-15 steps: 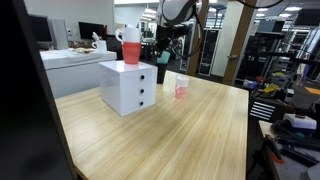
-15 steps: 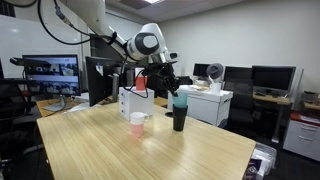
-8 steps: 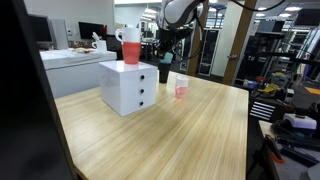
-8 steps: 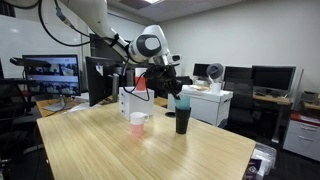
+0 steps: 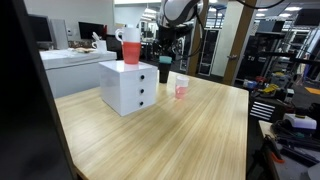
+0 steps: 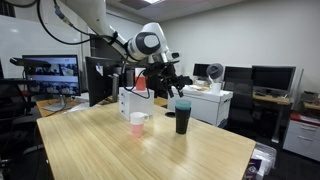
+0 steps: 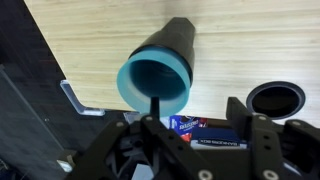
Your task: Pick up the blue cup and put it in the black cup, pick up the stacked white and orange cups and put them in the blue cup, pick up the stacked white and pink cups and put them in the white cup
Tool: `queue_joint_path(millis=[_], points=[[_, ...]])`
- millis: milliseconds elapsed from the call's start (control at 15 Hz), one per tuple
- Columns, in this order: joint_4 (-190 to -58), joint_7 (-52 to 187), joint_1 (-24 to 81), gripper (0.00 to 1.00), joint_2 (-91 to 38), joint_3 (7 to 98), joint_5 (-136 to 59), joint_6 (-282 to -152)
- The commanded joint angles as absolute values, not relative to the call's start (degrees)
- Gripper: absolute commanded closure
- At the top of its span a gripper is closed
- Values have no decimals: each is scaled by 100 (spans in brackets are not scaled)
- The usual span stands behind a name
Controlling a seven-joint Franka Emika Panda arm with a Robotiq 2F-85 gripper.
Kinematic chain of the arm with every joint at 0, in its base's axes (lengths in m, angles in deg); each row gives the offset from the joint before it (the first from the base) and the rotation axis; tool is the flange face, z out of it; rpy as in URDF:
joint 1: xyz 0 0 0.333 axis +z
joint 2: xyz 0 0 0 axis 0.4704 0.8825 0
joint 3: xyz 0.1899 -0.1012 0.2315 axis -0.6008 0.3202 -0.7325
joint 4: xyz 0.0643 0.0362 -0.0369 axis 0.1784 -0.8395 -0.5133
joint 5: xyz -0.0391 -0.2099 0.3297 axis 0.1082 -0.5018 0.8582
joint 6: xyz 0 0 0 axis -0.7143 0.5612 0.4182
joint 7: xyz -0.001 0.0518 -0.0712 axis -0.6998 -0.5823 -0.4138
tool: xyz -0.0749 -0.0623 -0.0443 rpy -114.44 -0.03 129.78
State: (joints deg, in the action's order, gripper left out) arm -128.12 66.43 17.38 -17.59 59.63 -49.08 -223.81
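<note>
One step now looks finished: the blue cup [image 7: 155, 82] sits nested inside the black cup [image 7: 172, 45], only its teal rim showing above the dark wall in an exterior view [image 6: 183, 103]. A second ago the hand [image 6: 172, 84] was at that rim; it has since opened and hangs just above and beside the pair, touching neither. In the wrist view its fingers are spread wide with nothing between them, so it has let go and is empty. The nested pair stands upright on the counter [image 6: 150, 155], a little farther along it than a second ago. My guess is the white and orange stack [image 5: 130, 45], on top of the white drawer box [image 5: 128, 88], comes next, while the white and pink stack [image 6: 137, 122] waits nearby on the counter
</note>
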Motion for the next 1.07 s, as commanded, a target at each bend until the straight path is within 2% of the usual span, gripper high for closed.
queue_joint_path(millis=[0, 333, 1000], points=[[-13042, 6209, 1812, 2, -2304, 5901, -4847, -22153], [-13144, 5918, 1994, 0, -3049, 5805, -4939, -21527], [-13436, 5330, 2303, 0, -3699, 5307, -4738, -21587]])
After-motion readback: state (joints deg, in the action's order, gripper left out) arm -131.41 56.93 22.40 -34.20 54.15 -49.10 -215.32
